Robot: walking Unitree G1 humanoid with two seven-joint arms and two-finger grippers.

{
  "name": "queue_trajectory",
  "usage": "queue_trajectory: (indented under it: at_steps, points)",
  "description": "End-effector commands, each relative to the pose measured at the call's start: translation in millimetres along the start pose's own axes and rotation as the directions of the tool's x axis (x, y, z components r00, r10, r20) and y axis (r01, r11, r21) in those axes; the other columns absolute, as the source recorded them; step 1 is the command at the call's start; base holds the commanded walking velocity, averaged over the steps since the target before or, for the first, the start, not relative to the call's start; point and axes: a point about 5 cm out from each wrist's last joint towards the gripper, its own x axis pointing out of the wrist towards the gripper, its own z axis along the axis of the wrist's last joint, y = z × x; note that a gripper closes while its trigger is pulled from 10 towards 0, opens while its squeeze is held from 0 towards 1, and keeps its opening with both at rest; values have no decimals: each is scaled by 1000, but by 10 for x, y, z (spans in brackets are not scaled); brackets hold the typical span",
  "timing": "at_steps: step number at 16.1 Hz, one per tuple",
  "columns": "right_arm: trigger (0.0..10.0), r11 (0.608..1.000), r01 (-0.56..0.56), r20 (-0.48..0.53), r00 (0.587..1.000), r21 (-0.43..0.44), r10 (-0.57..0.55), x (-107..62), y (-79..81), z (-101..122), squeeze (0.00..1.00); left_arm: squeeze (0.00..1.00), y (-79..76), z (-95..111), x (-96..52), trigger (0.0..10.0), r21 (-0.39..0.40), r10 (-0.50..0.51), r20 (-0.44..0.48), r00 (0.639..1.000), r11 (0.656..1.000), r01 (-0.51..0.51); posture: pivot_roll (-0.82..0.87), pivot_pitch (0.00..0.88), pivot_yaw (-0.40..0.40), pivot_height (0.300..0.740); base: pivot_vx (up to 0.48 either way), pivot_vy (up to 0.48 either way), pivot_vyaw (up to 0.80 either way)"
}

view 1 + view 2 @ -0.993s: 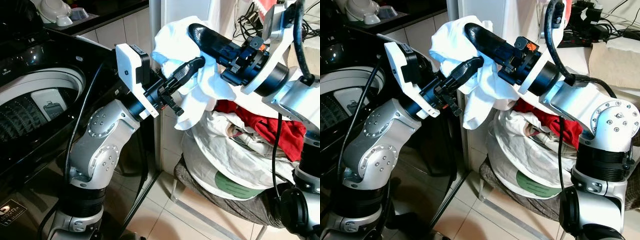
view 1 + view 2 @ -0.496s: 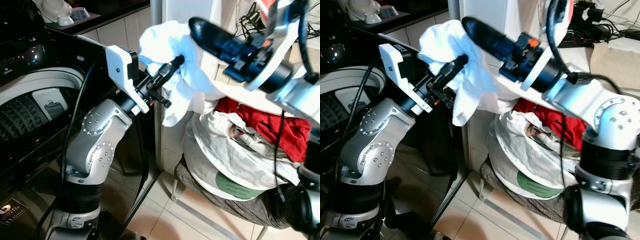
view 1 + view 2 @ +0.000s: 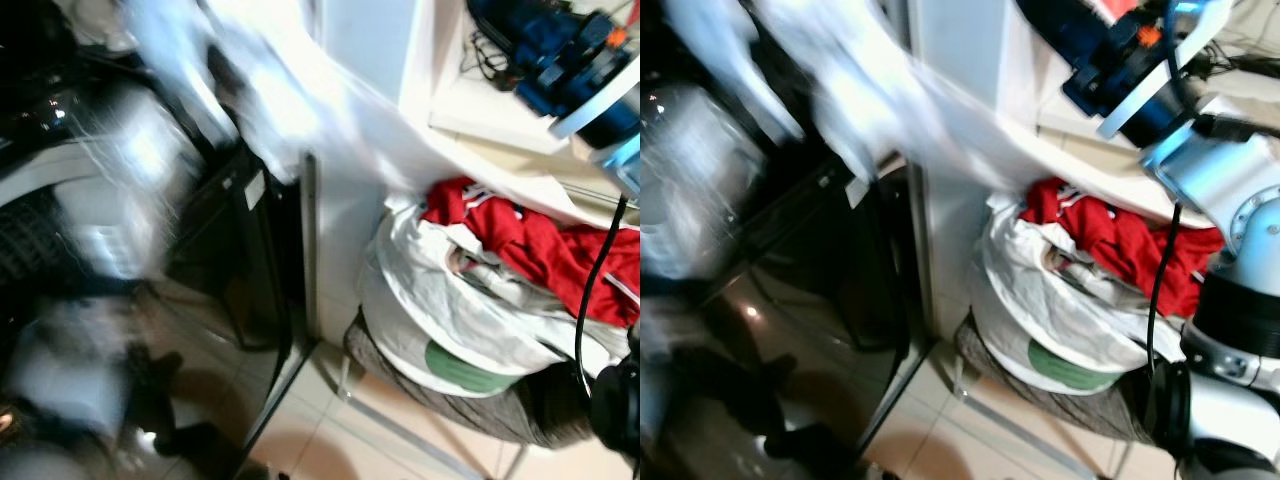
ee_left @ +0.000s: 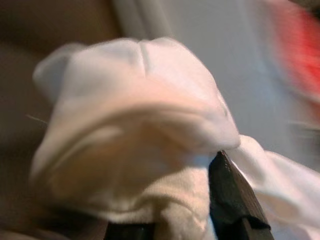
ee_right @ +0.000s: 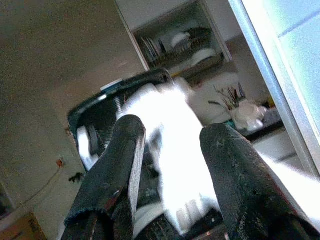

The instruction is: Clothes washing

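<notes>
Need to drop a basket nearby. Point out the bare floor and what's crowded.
Bare tiled floor lies between the dark washing machine front and the laundry pile. The pile itself is crowded: red garment over white clothes.

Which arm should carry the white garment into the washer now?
Left, probably. The white garment is bunched around the left gripper, though blur hides the grip itself. The right gripper stands open and apart from it, up by the laundry pile.

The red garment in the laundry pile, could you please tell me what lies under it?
Under the red garment lies crumpled white laundry, with a green patch lower down, all in a white basket. Anything deeper is covered.
</notes>
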Motion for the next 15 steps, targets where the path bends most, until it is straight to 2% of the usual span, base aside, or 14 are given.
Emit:
queue_trajectory:
  at_steps: [1, 2, 3, 4, 5, 6, 8, 9, 10, 11, 12, 13, 14, 15]
  points:
    - [10000, 1000, -16, -19, 1000, -11, 16, 26, 33, -48, 0, 0, 209, 211, 62, 0, 96, 106, 110, 988, 989, -116, -5, 0, 23, 740, 0, 0, 0]
    - [10000, 1000, -17, -19, 1000, -11, 17, 42, 35, -66, 0, 0, 369, 387, 139, 0, 143, 176, 174, 969, 969, -202, -4, 0, 27, 740, 0, 0, 0]
    - [10000, 999, -24, -22, 999, -23, 23, 72, 58, -95, 0, 0, 658, 788, 246, 0, 347, 291, 314, 904, 851, -394, -9, 0, 38, 740, 0, 0, 0]
    - [10000, 999, -29, -22, 999, -27, 28, 77, 76, -104, 0, 0, 768, 961, 278, 0, 452, 319, 368, 873, 759, -468, -13, 0, 46, 740, 0, 0, 0]
    - [10000, 999, -33, -23, 999, -34, 33, 71, 97, -118, 0, 0, 873, 1098, 315, 0, 583, 325, 416, 850, 622, -523, -19, 0, 52, 740, 0, 0, 0]
    - [10000, 999, -29, -25, 999, -33, 29, 52, 99, -141, 0, 0, 910, 1059, 340, 0, 682, 318, 395, 862, 528, -506, -20, 0, 55, 740, 0, 0, 0]
    - [10000, 999, -19, -35, 999, -28, 18, 34, 92, -208, 0, 0, 908, 757, 320, 0, 720, 323, 298, 898, 542, -434, -18, 0, 52, 740, 0, 0, 0]
    - [10000, 1000, -15, -44, 999, -17, 14, 43, 87, -260, 0, 0, 884, 435, 295, 0, 743, 348, 163, 923, 573, -347, -19, 0, 49, 740, 0, 0, 0]
    - [10000, 1000, -9, -58, 998, -15, 8, 51, 81, -303, 0, 0, 865, 226, 254, 2235, 740, 365, 69, 928, 606, -293, -19, 0, 49, 740, 0, 0, 0]
    - [10000, 1000, -1, -83, 997, -9, 1, 62, 74, -377, 0, 0, 824, -166, 144, 3176, 712, 392, -130, 911, 676, -189, -18, 0, 44, 740, 0, 0, 0]
    - [10000, 1000, 6, -109, 994, -7, -7, 69, 70, -451, 0, 0, 740, -577, -35, 4980, 625, 394, -330, 857, 772, -114, -16, 0, 40, 740, 0, 0, 0]
    - [10000, 1000, 7, -119, 993, -3, -8, 69, 71, -480, 0, 0, 706, -775, -158, 9569, 572, 405, -427, 809, 813, -106, -19, 0, 41, 740, 0, 0, 0]
    - [10000, 1000, 17, -134, 991, 6, -16, 64, 66, -525, 0, 0, 631, -1073, -381, 10000, 458, 403, -569, 717, 879, -131, -22, 0, 43, 740, 0, 0, 0]
    - [10000, 1000, 22, -140, 990, 9, -20, 59, 64, -544, 0, 0, 606, -1180, -478, 10000, 433, 409, -617, 672, 890, -145, -27, 0, 44, 740, 0, 0, 0]
